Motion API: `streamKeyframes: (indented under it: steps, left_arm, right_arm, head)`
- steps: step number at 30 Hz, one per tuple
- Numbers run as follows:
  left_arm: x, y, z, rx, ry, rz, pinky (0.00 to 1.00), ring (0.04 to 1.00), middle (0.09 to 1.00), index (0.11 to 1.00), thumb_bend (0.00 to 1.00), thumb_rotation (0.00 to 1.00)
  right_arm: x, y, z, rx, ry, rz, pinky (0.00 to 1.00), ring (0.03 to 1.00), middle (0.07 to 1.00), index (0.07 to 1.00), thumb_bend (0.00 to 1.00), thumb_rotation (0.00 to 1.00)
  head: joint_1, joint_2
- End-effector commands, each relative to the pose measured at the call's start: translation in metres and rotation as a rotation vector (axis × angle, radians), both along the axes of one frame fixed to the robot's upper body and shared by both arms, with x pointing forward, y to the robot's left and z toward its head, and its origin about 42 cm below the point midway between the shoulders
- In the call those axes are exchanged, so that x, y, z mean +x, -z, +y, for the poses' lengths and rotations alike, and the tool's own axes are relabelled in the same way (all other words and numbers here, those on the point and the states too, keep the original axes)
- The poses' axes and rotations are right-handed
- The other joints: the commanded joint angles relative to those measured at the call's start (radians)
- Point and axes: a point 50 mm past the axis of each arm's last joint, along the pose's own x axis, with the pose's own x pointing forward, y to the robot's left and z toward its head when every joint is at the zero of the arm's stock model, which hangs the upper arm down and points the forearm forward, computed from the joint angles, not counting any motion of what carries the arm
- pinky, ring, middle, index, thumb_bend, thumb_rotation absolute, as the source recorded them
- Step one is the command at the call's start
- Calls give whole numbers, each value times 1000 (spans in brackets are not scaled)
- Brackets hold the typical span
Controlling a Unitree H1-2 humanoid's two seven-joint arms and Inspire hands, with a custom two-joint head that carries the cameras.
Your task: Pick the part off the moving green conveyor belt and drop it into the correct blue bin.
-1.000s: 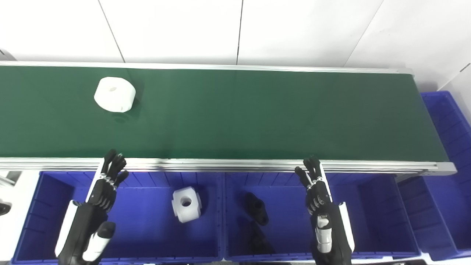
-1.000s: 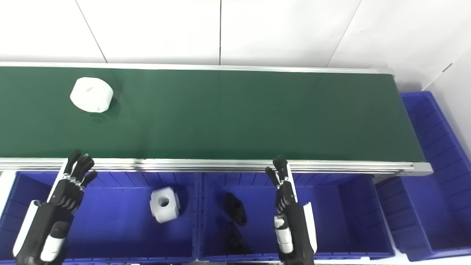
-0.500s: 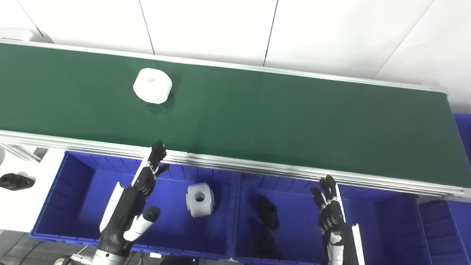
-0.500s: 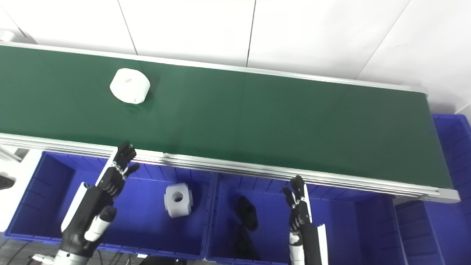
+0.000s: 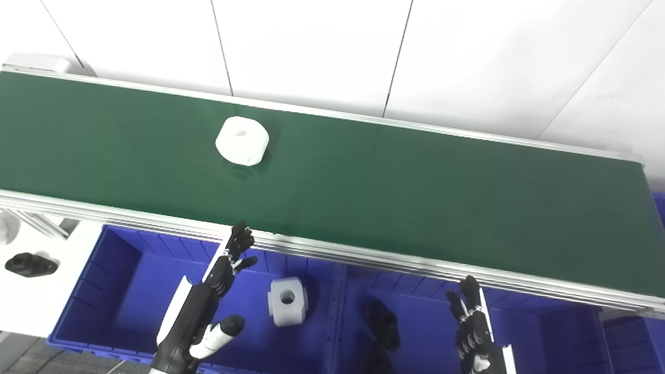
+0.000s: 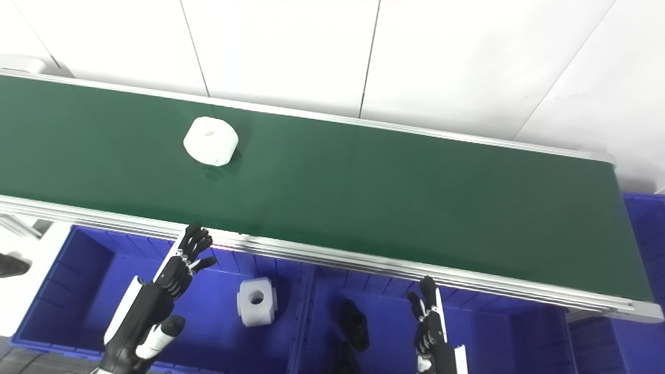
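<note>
The left robot hand [image 5: 218,280] hovers over the left blue bin [image 5: 104,291], fingers spread, holding nothing. The right robot hand [image 5: 470,327], lower right of the frame, is likewise open and empty. The white part [image 5: 242,141] lies on the green conveyor belt [image 5: 415,197], upper left of centre.

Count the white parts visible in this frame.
2. One round white part lies on the green belt; one blocky white part sits in the left blue bin. Others may be hidden.
</note>
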Motion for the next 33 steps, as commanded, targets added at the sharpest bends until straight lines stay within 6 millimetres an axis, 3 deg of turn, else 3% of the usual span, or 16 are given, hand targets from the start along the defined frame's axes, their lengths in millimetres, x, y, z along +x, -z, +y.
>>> streamKeyframes:
  steps: [1, 7, 9, 10, 13, 19, 23, 26, 28, 30, 33]
  left_arm:
    - [1, -9, 1, 0, 12, -68, 870, 960, 988, 1000, 925, 882]
    - [8, -26, -1, -25, 16, -129, 843, 953, 985, 1000, 934, 844]
    - [16, -38, 1, -42, 33, -169, 857, 960, 985, 1000, 917, 776]
    - [20, -44, 1, -52, 42, -189, 895, 980, 988, 1000, 900, 662]
    - [44, -67, 8, -7, 72, -272, 872, 976, 974, 997, 953, 512]
    - [105, -103, 34, 208, 178, -419, 883, 983, 970, 983, 996, 415]
    - [147, -131, 42, 453, 210, -539, 830, 928, 949, 970, 1000, 420]
    - [174, -149, 38, 645, 200, -619, 771, 899, 942, 954, 1000, 365]
    - [191, -155, 34, 744, 204, -658, 744, 889, 937, 939, 1000, 236]
    - [207, -159, 29, 831, 211, -685, 733, 887, 929, 927, 1000, 184]
    - [231, -161, 22, 928, 231, -716, 822, 894, 921, 918, 1000, 162]
  right_arm:
    - [0, -8, 2, 3, -4, -65, 999, 953, 994, 1000, 914, 1000]
    - [0, -6, 4, 8, -4, -59, 998, 952, 997, 1000, 907, 1000]
    - [1, -5, 5, 8, -6, -57, 1000, 957, 999, 1000, 913, 1000]
    - [1, -5, 5, 7, -8, -57, 1000, 960, 1000, 1000, 914, 1000]
    - [3, -3, 7, 30, -14, -47, 1000, 979, 1000, 1000, 940, 1000]
    - [6, 0, 13, 37, -14, -46, 1000, 980, 1000, 1000, 925, 1000]
    - [8, 4, 16, 40, -15, -44, 1000, 974, 1000, 1000, 904, 1000]
    - [10, 8, 17, 46, -15, -38, 1000, 969, 1000, 1000, 902, 1000]
    - [11, 11, 18, 53, -14, -35, 1000, 963, 1000, 1000, 882, 1000]
    - [12, 12, 19, 60, -12, -33, 1000, 962, 1000, 1000, 872, 1000]
    - [13, 14, 20, 63, -11, -29, 988, 951, 997, 1000, 848, 1000]
  head:
    - [4, -1]
    - [27, -13]
    - [34, -15]
    - [34, -15]
    - [41, -22]
    - [39, -58]
    - [37, -88]
    - [37, -120]
    - [37, -137]
    - [36, -143]
    - [27, -152]
